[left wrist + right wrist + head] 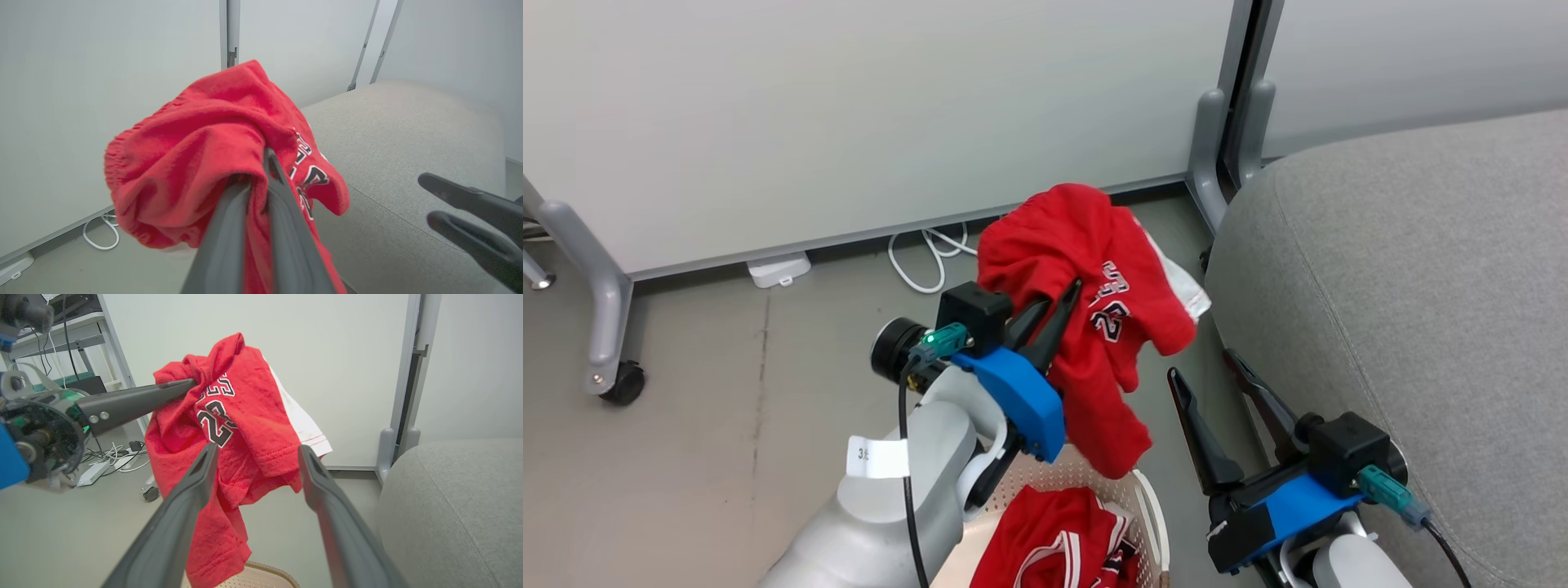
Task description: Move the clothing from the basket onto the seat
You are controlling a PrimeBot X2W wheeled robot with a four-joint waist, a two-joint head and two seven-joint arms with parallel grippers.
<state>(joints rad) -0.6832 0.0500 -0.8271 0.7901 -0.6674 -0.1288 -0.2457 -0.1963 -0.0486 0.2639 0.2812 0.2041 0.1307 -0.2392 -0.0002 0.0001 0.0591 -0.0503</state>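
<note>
My left gripper [1066, 294] is shut on a red garment with white-edged black number 23 lettering [1094, 278], holding it in the air above the basket; the same garment [204, 163] drapes over the left fingers, and it [233, 428] hangs in front of the right wrist camera. A second red garment with white stripes [1054, 539] lies in the cream perforated basket [1147, 506] at the bottom. My right gripper [1205, 371] stands open and empty between the basket and the grey seat [1421, 286]; its own view shows the gap [255, 451] between its fingers.
A pale partition wall on wheeled grey legs [605, 327] stands behind. White cables [927, 257] and a power adapter [778, 269] lie on the floor by the wall. A grey post [1217, 139] rises beside the seat.
</note>
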